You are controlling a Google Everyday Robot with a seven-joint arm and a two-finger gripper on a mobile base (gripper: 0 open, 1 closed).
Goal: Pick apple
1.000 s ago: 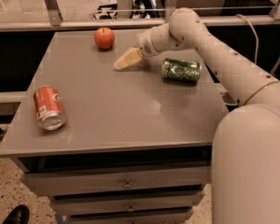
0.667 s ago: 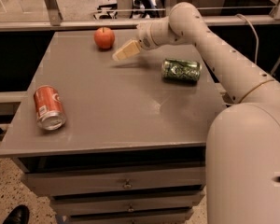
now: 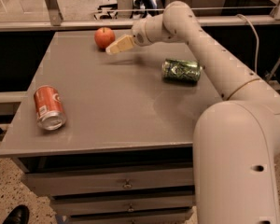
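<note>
Sitting near the far edge of the table [image 3: 130, 120], the apple [image 3: 104, 37] is approached from its right. The gripper [image 3: 111, 49] is held low just beside it and pointed at it, presumably for a sideways grasp; its opening cannot be told. The green can [image 3: 181, 71] and the orange-red can [image 3: 49, 107] are seen well apart.

Lab-like workroom, grey drawer cabinet [image 3: 107, 183], speckled floor [image 3: 3, 190], gripper [image 3: 111, 50] beside apple [image 3: 104, 37]

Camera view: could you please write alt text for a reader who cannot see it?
A robot arm's gripper is close beside a red apple near the far edge of a grey table. A green can and an orange-red can lie on their sides nearer the camera.
</note>
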